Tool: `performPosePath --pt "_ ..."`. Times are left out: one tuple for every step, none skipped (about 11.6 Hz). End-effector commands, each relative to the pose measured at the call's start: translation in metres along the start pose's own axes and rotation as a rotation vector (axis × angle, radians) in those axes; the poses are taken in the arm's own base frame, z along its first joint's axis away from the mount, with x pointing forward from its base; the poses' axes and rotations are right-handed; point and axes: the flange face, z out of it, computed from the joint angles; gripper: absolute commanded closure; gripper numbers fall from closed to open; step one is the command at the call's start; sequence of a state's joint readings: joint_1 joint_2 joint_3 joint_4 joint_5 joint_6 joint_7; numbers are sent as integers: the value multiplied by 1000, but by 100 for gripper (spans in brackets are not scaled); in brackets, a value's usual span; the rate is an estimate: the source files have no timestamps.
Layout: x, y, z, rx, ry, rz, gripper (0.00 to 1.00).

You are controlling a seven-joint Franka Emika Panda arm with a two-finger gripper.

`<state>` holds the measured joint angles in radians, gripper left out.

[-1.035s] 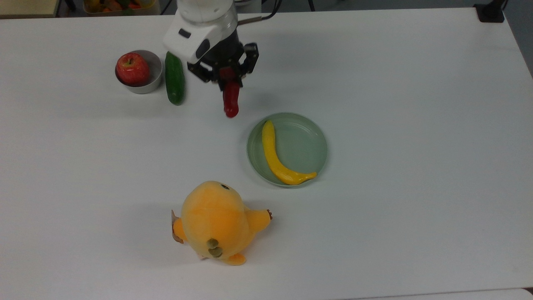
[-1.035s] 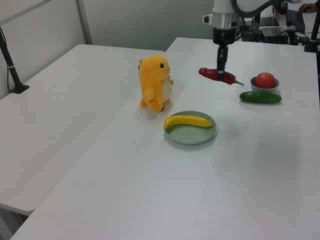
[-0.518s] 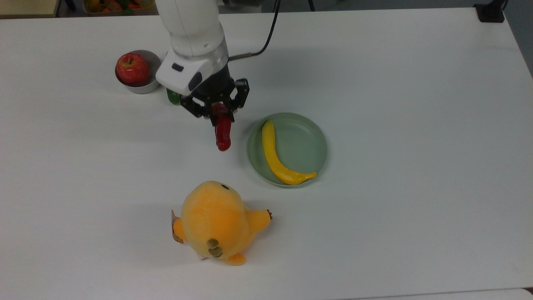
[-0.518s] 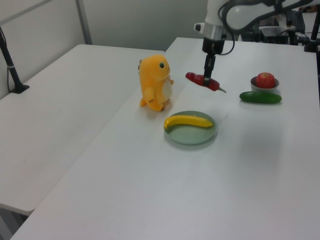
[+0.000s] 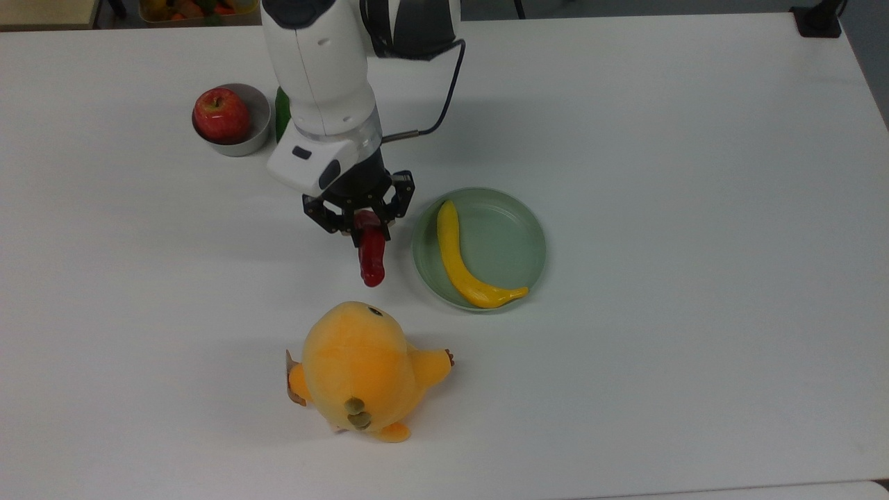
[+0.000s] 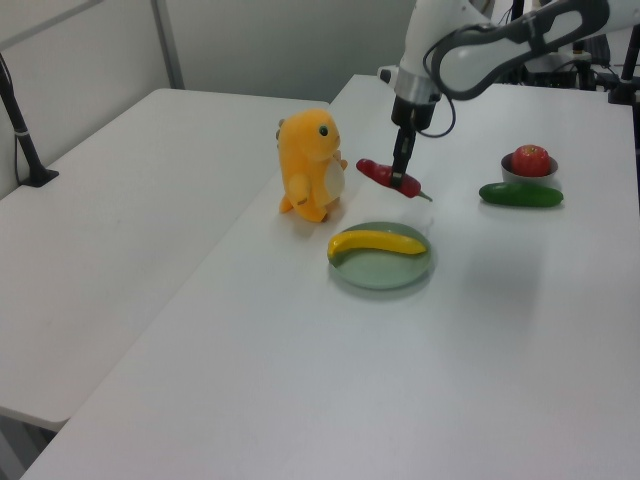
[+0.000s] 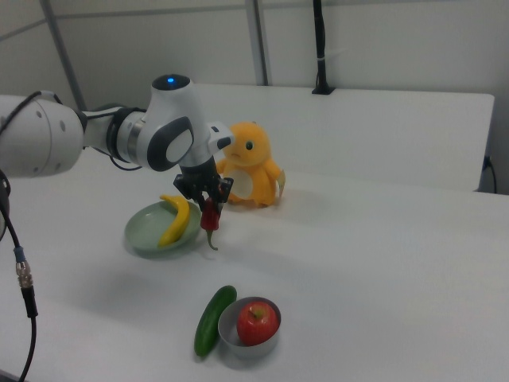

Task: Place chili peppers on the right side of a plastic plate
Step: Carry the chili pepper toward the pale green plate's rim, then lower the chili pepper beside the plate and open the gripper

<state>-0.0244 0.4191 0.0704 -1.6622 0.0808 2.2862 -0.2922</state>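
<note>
My gripper [image 5: 362, 223] [image 6: 404, 178] [image 7: 210, 201] is shut on the dark-red chili [image 5: 371, 255] [image 6: 382, 175] [image 7: 211, 220] and holds it in the air, its green-brown stem trailing behind. The chili hangs just off the rim of the pale green plastic plate [image 5: 510, 239] [image 6: 385, 268] [image 7: 143, 234], on the top view's left of it, between the plate and the orange plush. A yellow curved fruit [image 5: 462, 264] [image 6: 376, 241] [image 7: 175, 220] lies in the plate.
An orange plush dinosaur [image 5: 361, 368] [image 6: 312, 165] [image 7: 250, 165] stands close to the chili. A grey metal bowl [image 5: 248, 139] [image 7: 231, 338] with a red apple [image 5: 221, 114] [image 6: 530, 159] [image 7: 257, 321] and a green cucumber [image 6: 520, 195] [image 7: 213, 320] sit behind the arm. The white table [image 5: 694, 208] stretches wide.
The arm has carried the chili from beside the cucumber toward the plush, down the top view, and now holds it alongside the plate's rim. The other objects have not moved.
</note>
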Motion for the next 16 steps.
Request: performPosePath --pt "8 -3 20 -16 22 -31 99" --pt "8 -3 26 -16 24 -30 97" --pt "9 -5 31 -15 27 -26 96" --pt "10 -12 34 -14 31 -35 88" --pt "11 -12 34 -15 37 -36 77" --pt "11 -13 36 -13 37 -35 66" --pt "11 -13 36 -13 37 -35 57" --pt "11 -13 36 -13 37 -35 48" --pt "11 -13 36 -13 37 -35 45" --pt "11 -13 36 -13 37 -35 37" --pt "11 -13 35 -14 39 -35 34" --pt "12 -13 34 -14 40 -35 32" --pt "12 -14 33 -15 40 -36 30" --pt "12 -14 32 -15 42 -35 27" --pt "12 -14 30 -15 43 -36 22" --pt "12 -14 26 -16 44 -35 15"
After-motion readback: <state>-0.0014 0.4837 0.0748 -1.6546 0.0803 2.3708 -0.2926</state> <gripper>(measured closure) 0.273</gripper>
